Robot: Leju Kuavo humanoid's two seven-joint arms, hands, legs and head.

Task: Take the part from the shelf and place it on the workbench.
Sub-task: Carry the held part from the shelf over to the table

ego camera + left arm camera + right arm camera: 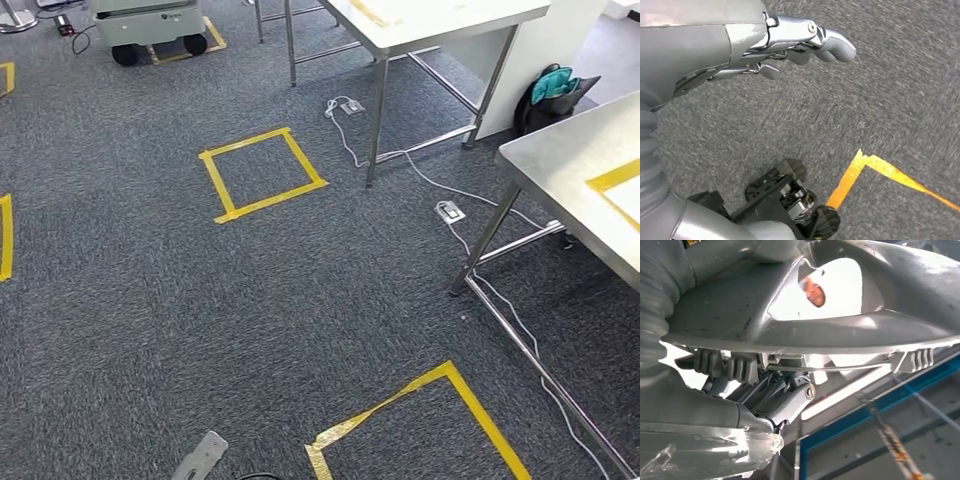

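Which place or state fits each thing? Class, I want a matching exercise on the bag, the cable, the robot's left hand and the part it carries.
Column one:
1. black and teal fabric bag
2. thin white cable
3. left hand
4. large grey moulded part with an opening

Column two:
A. hangs over the grey carpet, fingers stretched out, holding nothing
B. sits on the floor beside a white panel
C. trails across the floor past steel table legs
D. gripped by the right hand

Pairs: 1-B, 2-C, 3-A, 4-D
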